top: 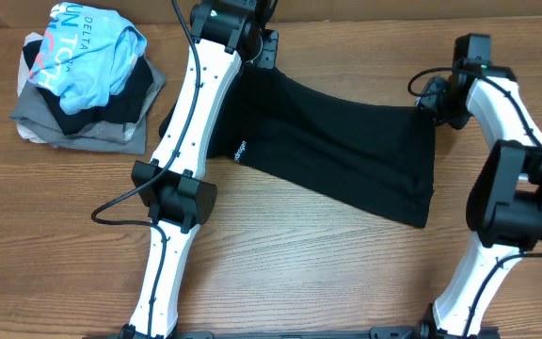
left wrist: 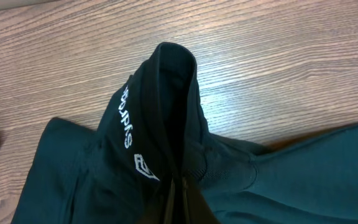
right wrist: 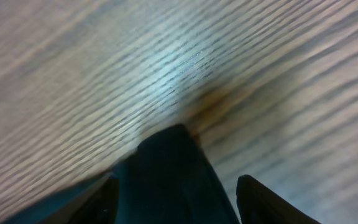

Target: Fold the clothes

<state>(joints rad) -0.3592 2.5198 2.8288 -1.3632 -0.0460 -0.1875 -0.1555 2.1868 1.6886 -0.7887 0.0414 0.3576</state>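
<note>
Our left gripper is pinched closed on a bunched fold of the black shirt, and the shirt's white lettering runs just ahead of it. Our right gripper has its fingers apart with a shirt corner filling the gap; we cannot tell whether they clamp it. Between the grippers the shirt spreads across the wooden table. A pile of other clothes lies off the left gripper's outer side.

Wooden table; black shirt; garment pile
</note>
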